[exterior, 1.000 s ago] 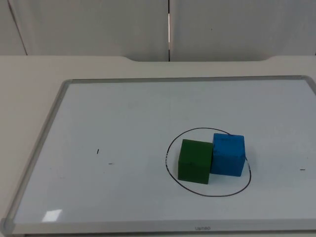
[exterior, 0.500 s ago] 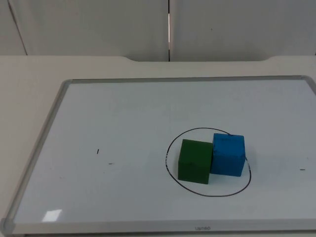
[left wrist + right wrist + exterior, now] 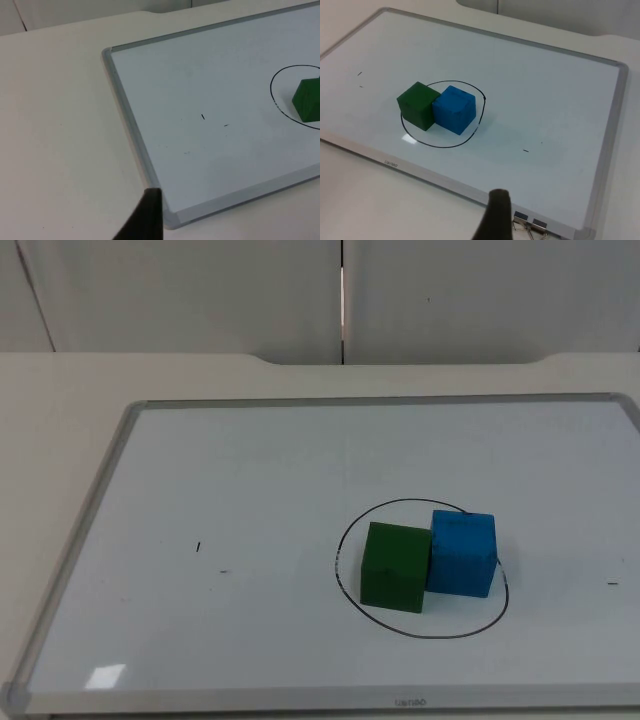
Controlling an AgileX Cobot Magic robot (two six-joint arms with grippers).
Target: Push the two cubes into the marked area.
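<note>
A green cube point(image 3: 395, 567) and a blue cube point(image 3: 462, 553) stand side by side, touching, inside a black hand-drawn circle point(image 3: 440, 636) on the whiteboard point(image 3: 250, 470). The blue cube's right edge reaches the circle's line. My right gripper point(image 3: 495, 217) hangs off the board's near edge, well short of the green cube point(image 3: 418, 106) and the blue cube point(image 3: 454, 109). My left gripper point(image 3: 147, 215) is over the board's corner, far from the green cube point(image 3: 307, 100). Neither gripper touches a cube.
The whiteboard has a raised grey frame point(image 3: 75, 560) all round. Small pen ticks point(image 3: 198, 547) mark its left part, another tick point(image 3: 612, 583) its right. A metal binder clip point(image 3: 527, 225) sits on the frame by my right gripper. A grey partition wall point(image 3: 200, 290) stands behind the table.
</note>
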